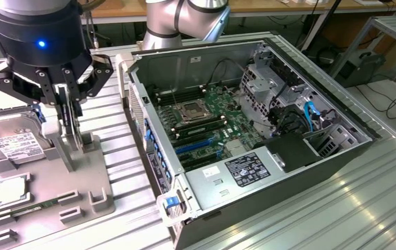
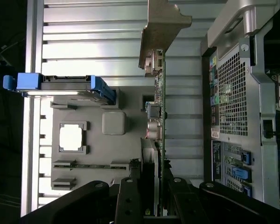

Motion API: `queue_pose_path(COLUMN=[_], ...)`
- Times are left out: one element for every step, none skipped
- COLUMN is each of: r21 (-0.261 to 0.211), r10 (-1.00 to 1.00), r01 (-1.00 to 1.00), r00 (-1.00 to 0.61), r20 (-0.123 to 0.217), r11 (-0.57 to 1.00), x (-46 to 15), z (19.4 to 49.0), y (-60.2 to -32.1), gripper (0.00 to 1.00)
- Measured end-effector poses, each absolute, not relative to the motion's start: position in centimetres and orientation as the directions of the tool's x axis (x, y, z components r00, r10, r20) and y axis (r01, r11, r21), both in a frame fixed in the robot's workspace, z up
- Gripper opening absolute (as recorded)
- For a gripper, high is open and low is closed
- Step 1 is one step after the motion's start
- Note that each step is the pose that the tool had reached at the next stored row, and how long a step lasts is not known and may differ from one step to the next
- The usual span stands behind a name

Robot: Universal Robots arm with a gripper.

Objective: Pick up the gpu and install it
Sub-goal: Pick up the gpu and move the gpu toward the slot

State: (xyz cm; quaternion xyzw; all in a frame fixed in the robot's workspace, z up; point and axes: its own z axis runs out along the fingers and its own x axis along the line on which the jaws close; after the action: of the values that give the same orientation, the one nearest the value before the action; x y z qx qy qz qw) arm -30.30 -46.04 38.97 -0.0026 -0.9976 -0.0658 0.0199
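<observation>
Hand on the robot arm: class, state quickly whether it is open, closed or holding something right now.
The hand: closed, holding the gpu upright by its edge.

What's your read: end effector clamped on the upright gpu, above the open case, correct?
Not quite. The exterior view shows the end effector clamped on the upright gpu above the grey fixture tray, beside the open case, not above it.
</observation>
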Motion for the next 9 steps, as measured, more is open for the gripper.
queue_pose_path(r21=[0.131,0.131,0.131,0.131,0.131,0.131,0.132,0.132,0.132], r10=[0.003,0.003,0.002,0.002,0.002,0.002,0.003,0.002,0.002], r01=[0.008,0.008,0.008,0.008,0.008,0.008,0.008,0.008,0.008], r00=[-0.999,-0.999,-0.999,-0.999,-0.999,-0.999,-0.999,-0.999,-0.999], r20=[0.04,0.04,0.04,0.04,0.04,0.041,0.04,0.04,0.04], r11=[0.991,0.991,0.991,0.991,0.991,0.991,0.991,0.991,0.991], x=[-30.3,-30.3,-30.3,-30.3,-30.3,-30.3,-30.3,-30.3,-30.3], z=[39.2,39.3,39.5,39.7,40.0,40.2,40.3,40.4,40.5], y=[-46.0,-46.0,-46.0,-46.0,-46.0,-46.0,-46.0,-46.1,-46.1], gripper=[0.27,0.27,0.27,0.27,0.27,0.27,0.27,0.27,0.27])
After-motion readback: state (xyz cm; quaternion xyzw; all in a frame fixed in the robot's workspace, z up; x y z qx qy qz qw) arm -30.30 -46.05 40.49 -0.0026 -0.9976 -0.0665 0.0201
